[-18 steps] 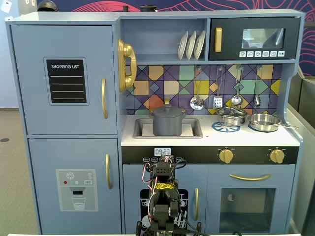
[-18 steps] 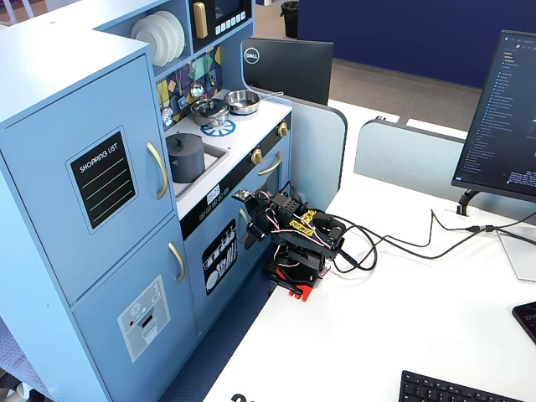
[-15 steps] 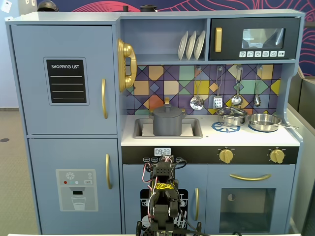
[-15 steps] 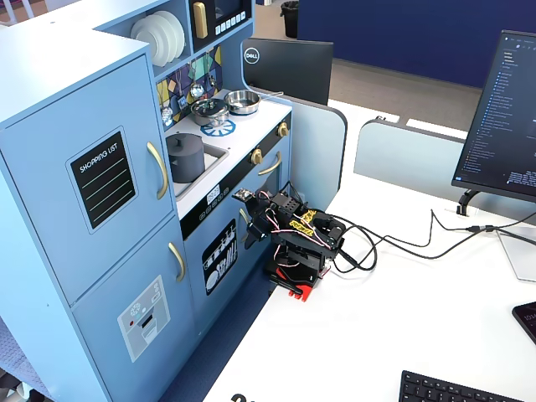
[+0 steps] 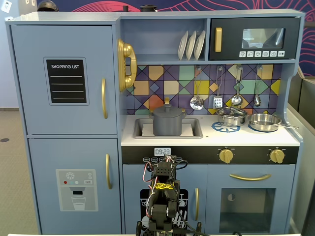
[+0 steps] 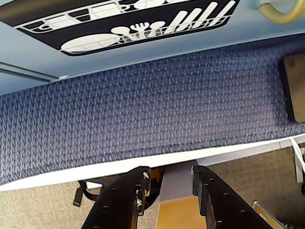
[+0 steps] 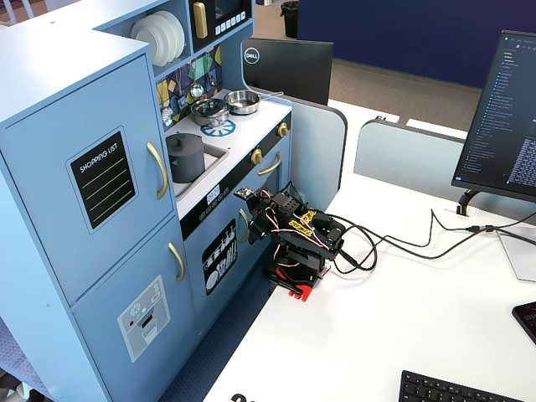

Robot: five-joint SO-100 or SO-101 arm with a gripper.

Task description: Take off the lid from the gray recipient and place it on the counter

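Note:
The gray recipient (image 5: 168,125) stands in the recessed sink of the white counter (image 5: 256,138) of the blue toy kitchen. The dark gray lid (image 5: 168,110) with its small knob rests on the recipient. Both also show in a fixed view, the recipient (image 7: 186,161) under the lid (image 7: 183,140). My arm (image 5: 165,189) sits folded on the white table (image 7: 377,335), low in front of the kitchen and far below the recipient. In the wrist view my gripper (image 6: 169,183) is open and empty, its black fingers (image 6: 136,191) apart, pointing down past the table edge.
Two shiny steel pans (image 5: 232,116) (image 5: 264,121) stand on the burner rings at the counter's right. Utensils (image 5: 197,101) hang on the backsplash. Blue carpet (image 6: 152,105) lies between table and kitchen. A monitor (image 7: 502,117) and cables (image 7: 419,243) are on the table.

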